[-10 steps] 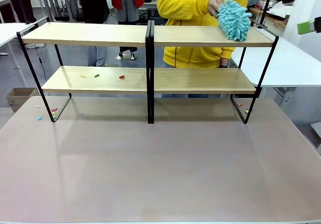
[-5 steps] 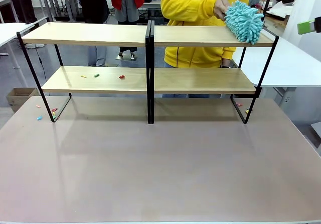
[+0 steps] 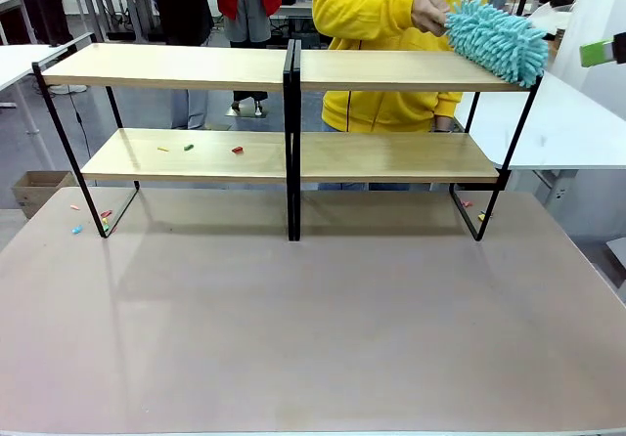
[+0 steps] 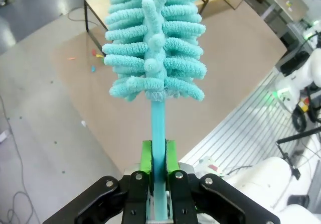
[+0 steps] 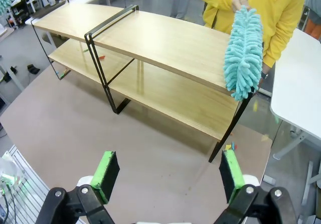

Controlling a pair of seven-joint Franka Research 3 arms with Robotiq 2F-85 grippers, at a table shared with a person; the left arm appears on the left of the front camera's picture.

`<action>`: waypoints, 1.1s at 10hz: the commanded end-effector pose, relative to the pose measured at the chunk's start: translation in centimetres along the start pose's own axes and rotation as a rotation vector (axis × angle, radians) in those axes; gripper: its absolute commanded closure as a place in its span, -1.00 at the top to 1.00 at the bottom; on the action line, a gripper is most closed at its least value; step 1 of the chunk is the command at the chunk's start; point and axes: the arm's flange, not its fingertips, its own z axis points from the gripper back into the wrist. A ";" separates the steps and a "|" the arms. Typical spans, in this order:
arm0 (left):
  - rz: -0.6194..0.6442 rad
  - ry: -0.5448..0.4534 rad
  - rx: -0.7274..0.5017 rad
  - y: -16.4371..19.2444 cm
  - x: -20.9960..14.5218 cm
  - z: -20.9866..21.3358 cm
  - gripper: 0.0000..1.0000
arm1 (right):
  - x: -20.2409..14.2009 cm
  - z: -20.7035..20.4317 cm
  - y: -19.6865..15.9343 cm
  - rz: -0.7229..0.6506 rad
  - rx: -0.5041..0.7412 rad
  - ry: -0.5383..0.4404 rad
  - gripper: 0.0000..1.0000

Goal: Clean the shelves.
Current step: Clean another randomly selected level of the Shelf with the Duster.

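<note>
The shelves (image 3: 196,66) stand across the far side of the table, two light-wood tiers on a black frame with a centre post. They also show in the right wrist view (image 5: 165,40). A person in yellow holds a teal duster (image 3: 497,40) at the right end of the top board, its head partly past the edge. Small coloured bits (image 3: 236,150) lie on the lower left board. My left gripper (image 4: 158,156) is shut on the handle of a second teal duster (image 4: 153,38), held above the table corner. My right gripper (image 5: 169,174) is open and holds nothing, well short of the shelves.
More coloured bits (image 3: 88,216) lie by the rack's left foot, and a few (image 3: 471,209) by its right foot. White tables (image 3: 567,123) flank the rack. A cardboard box (image 3: 34,190) sits on the floor at left. People stand behind.
The person's duster has swept rightward along the top board to its right end. Nothing else in the front view has moved.
</note>
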 end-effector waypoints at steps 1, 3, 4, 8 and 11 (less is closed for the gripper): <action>-0.163 0.081 -0.102 -5.0 1.4 -4.1 -0.75 | 0.0 0.0 -0.1 -0.002 0.003 -0.002 1.00; -0.336 0.238 -0.242 -11.8 2.3 -9.9 -0.75 | 0.0 0.0 -0.1 -0.002 0.003 -0.002 1.00; -0.415 0.308 -0.154 -15.6 2.1 -12.3 -0.75 | 0.0 0.0 -0.1 -0.002 0.003 -0.002 1.00; -0.376 0.368 -0.188 -16.6 2.6 -13.8 -0.75 | 0.0 0.0 -0.1 -0.002 0.003 -0.002 1.00; -0.359 0.540 -0.081 -20.2 4.3 -19.1 -0.75 | 0.0 0.0 -0.1 -0.002 0.003 -0.002 1.00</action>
